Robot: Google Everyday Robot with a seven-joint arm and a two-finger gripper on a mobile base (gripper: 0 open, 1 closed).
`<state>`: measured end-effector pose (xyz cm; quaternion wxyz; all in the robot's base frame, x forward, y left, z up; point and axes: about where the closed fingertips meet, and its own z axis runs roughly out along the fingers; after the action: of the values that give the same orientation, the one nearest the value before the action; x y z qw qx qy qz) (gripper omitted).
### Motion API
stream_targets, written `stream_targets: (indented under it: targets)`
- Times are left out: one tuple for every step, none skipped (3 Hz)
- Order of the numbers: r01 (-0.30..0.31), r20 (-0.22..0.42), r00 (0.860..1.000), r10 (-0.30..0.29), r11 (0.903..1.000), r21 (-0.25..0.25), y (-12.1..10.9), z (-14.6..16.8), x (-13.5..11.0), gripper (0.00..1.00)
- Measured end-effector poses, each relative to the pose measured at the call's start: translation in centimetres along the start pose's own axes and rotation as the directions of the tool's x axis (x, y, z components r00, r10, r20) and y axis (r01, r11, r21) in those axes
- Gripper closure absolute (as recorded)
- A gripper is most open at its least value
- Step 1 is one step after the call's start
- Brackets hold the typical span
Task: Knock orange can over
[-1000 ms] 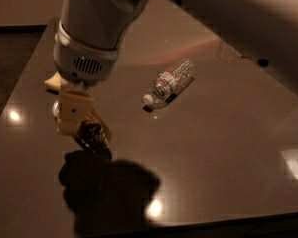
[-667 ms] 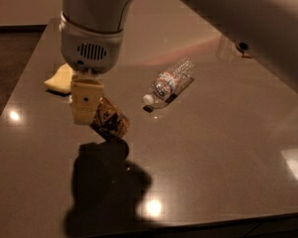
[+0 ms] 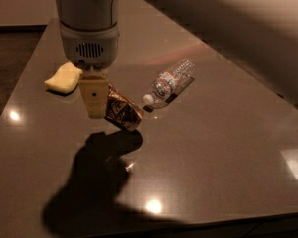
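The orange can (image 3: 123, 112), tan with dark lettering, is tilted steeply, with its lower end pointing down and right. It sits right against the right side of my gripper (image 3: 95, 99). The gripper hangs from the large grey wrist housing (image 3: 89, 43) over the left middle of the dark table (image 3: 218, 152). The can's upper end is hidden behind the gripper. The can is held above the table. A dark shadow lies directly below both.
A clear plastic water bottle (image 3: 169, 82) lies on its side just right of the can, cap toward the can. A yellow sponge (image 3: 63, 78) lies to the left behind the gripper. The table's front edge runs along the bottom and its left edge slants away.
The gripper and the can have moved together to the right, toward the water bottle. The bottle and the sponge have not moved.
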<state>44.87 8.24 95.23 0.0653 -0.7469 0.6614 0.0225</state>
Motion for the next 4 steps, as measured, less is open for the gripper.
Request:
stream_targets:
  targets:
    - [0.014, -0.068, 0.998, -0.013, 0.9998, 0.012, -0.8, 1.3, 0.3, 0.98]
    - [0.022, -0.117, 0.993, -0.02, 0.9997, 0.014, -1.2, 2.5, 0.5, 0.75]
    - [0.036, -0.164, 0.986, -0.034, 0.9994, 0.005, -1.6, 4.0, 0.8, 0.52]
    - [0.047, -0.202, 0.978, -0.047, 0.9989, -0.001, -2.2, 5.4, 0.9, 0.29]
